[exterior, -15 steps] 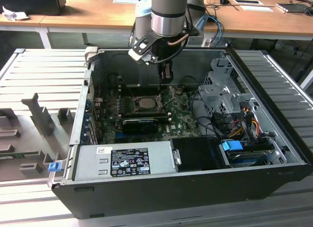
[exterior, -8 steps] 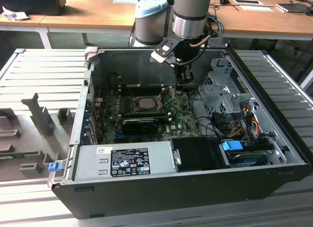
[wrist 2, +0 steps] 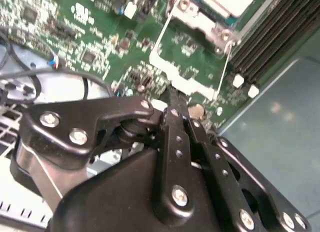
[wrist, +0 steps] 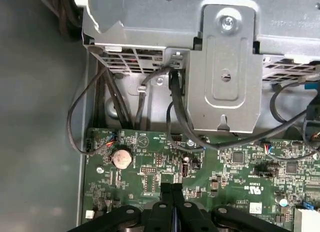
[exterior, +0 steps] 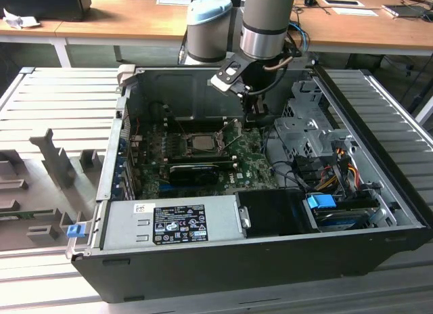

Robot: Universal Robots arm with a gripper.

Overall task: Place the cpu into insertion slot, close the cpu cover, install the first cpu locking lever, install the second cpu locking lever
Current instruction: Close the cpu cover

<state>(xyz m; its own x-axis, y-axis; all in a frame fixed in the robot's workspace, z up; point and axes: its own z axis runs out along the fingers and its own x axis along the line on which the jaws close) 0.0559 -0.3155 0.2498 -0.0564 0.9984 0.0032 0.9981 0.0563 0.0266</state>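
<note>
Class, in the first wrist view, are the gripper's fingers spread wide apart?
No: on the gripper the fingers press together with no gap.

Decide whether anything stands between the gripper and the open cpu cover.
Nothing visible does. In the second wrist view the gripper, its tips shut, points at the raised cover, with only low parts of the board between them. The cpu already lies in the slot beyond the cover.

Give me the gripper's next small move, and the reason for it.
Probably ease the gripper toward the raised cpu cover and swing it shut. The cpu is already seated and the cpu cover seems to be still raised. The lever looks unlatched, and the jaws are shut and empty, beside the socket rather than on it.
</note>
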